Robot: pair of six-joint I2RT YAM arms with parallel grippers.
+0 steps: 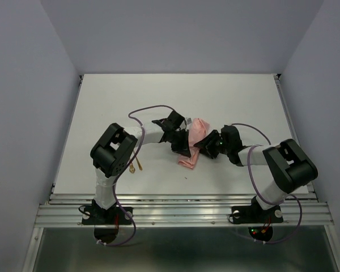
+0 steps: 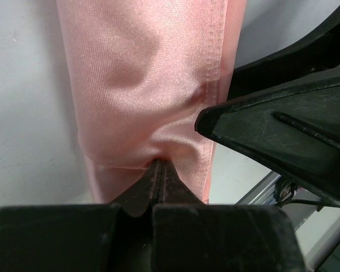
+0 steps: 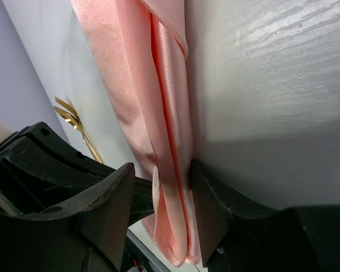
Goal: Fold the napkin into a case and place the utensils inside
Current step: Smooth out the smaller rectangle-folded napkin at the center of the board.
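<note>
White table (image 1: 102,113), lavender walls (image 1: 22,85) around. Pink napkin (image 1: 194,141) mid-table, folded into narrow layered strip. My left claw (image 2: 158,165) clenched tight, pinching fold of napkin, cloth puckered at tips. My right claw (image 3: 161,170) released, straddling strip: one finger touching cloth, other just off it. Gold utensils (image 1: 137,165) on table beside my left arm (image 1: 110,153), well apart from napkin.

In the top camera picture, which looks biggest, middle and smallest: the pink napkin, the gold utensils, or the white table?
1. white table, biggest
2. pink napkin, bunched into a strip
3. gold utensils, tiny
</note>
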